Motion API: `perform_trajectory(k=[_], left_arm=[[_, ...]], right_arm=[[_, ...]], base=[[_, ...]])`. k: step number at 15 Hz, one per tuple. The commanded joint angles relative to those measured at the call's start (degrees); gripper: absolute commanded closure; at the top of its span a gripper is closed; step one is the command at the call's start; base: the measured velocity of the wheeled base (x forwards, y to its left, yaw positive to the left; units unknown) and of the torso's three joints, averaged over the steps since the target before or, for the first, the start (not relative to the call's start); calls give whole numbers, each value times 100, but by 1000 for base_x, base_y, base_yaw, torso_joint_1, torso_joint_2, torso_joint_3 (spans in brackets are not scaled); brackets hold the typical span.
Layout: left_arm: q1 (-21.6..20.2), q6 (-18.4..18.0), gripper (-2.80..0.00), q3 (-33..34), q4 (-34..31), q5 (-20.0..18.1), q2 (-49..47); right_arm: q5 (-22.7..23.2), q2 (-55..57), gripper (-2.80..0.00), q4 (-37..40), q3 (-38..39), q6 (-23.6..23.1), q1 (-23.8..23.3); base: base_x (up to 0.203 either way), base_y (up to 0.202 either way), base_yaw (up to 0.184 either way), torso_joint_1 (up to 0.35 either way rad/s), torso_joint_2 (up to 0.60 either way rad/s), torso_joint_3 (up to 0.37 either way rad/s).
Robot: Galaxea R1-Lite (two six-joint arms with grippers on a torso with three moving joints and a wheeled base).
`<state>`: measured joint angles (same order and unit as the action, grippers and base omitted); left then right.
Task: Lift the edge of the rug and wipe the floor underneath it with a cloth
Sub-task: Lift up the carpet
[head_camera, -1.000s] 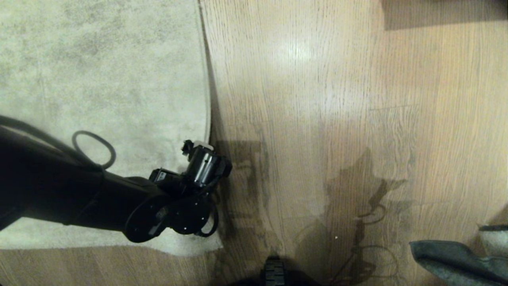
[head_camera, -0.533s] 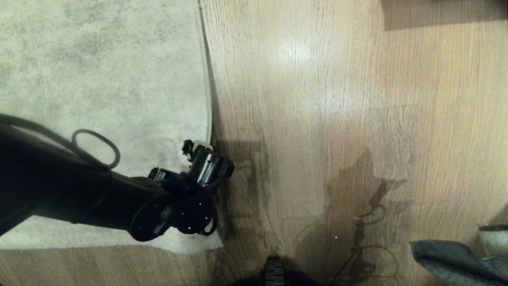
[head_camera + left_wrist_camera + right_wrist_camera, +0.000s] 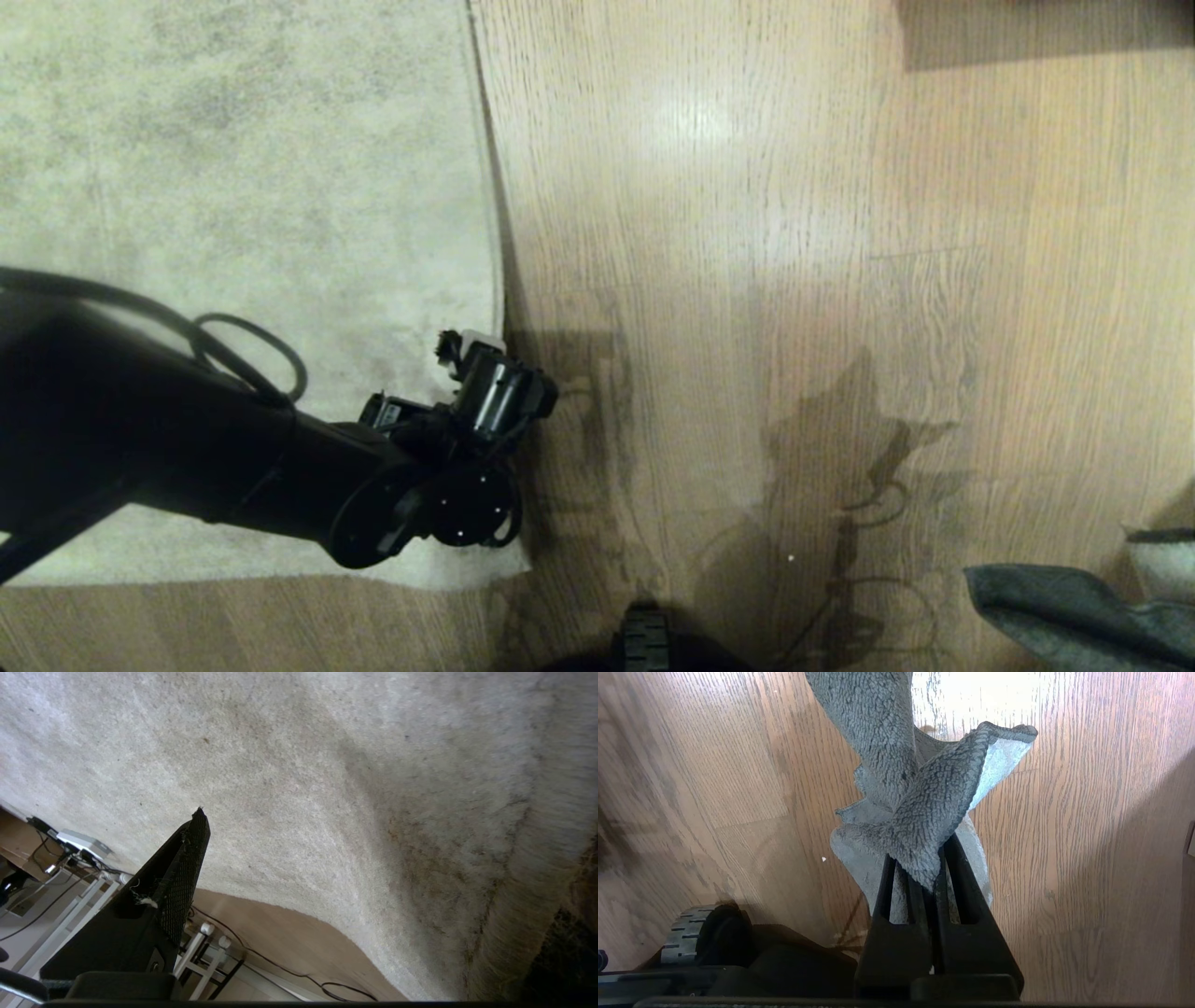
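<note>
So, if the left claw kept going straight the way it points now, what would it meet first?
Most likely the rug. The open left claw sits at the rug's edge, and its wrist view shows one finger aimed at the pile. Depth is hard to judge.

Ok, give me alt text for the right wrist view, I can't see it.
The right gripper is shut on the grey cloth, which hangs bunched above the wood-grain floor. A wheel of the base shows nearby.

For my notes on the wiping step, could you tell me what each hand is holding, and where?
The right hand pinches the cloth by a bunched fold near its edge. The left hand, open at the rug edge, holds nothing.
</note>
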<state>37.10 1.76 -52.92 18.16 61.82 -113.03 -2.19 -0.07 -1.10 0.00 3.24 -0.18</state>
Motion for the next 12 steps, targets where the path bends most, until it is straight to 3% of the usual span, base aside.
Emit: perform_trajectory(k=[1,2,12], left_arm=[[-1,18,-202,18,12,50,-52],[-1,27,0,32,12,50,-52],[-13,53,0,80,12,41,-88]], right_arm=[[0,7,0,-5,0,1,1],[0,7,0,-5,0,1,1],[0,7,0,-5,0,1,1]], base=[[0,0,0,0,0,0],[0,0,0,0,0,0],[0,0,0,0,0,0]])
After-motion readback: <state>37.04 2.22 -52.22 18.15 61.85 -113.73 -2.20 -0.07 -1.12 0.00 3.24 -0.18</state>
